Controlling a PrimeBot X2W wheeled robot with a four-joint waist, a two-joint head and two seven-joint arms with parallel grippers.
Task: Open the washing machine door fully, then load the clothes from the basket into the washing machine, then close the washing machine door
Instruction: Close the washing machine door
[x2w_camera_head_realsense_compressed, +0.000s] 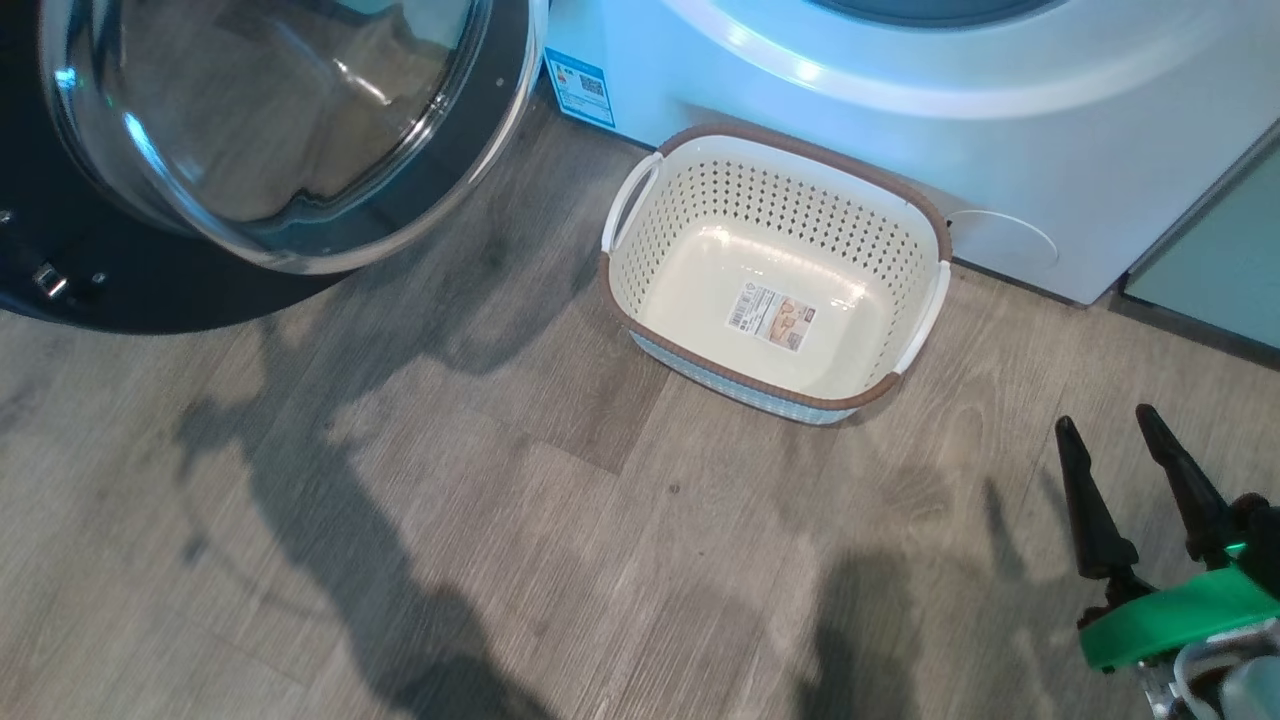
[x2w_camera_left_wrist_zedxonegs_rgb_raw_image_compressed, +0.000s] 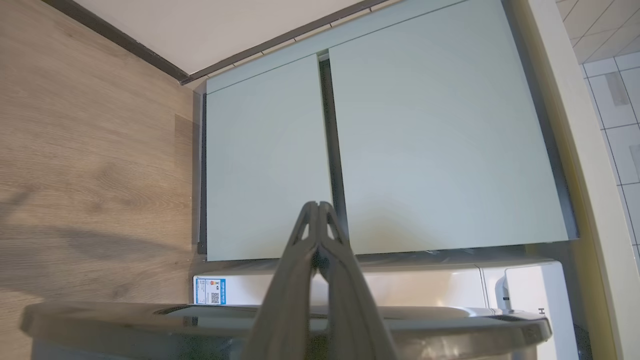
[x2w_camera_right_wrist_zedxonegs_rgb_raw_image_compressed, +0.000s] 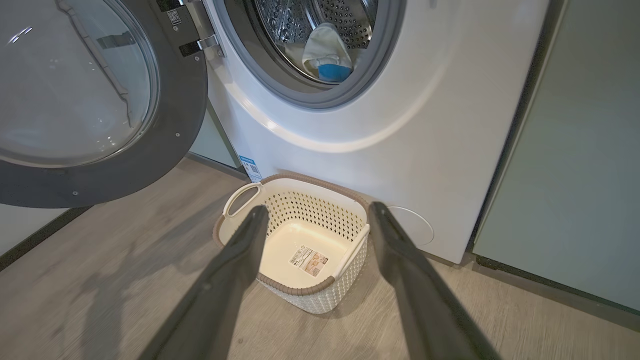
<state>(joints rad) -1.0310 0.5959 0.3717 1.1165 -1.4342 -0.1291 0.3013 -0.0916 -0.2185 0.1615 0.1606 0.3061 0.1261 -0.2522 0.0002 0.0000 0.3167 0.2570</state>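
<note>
While right gripper (x2w_camera_right_wrist_zedxonegs_rgb_raw_image_compressed: 315, 215) gapes, left gripper (x2w_camera_left_wrist_zedxonegs_rgb_raw_image_compressed: 317, 206) pinched together, basket (x2w_camera_right_wrist_zedxonegs_rgb_raw_image_compressed: 300, 197) bare, clothes (x2w_camera_right_wrist_zedxonegs_rgb_raw_image_compressed: 327, 55) in drum (x2w_camera_right_wrist_zedxonegs_rgb_raw_image_compressed: 350, 20)

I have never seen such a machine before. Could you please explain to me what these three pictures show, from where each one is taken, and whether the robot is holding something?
This is a wheeled robot with two arms doing laundry. One picture comes from its head, looking down at the wooden floor. The other two come from cameras on its wrists, looking along the fingers.

In the head picture, the basket stands on the floor, empty, before the white washing machine. The washing machine door is open. The right gripper is open and holds nothing.

The right wrist picture shows the clothes already inside the drum.

The left wrist picture shows the left gripper shut on nothing, facing pale green cabinet doors.
</note>
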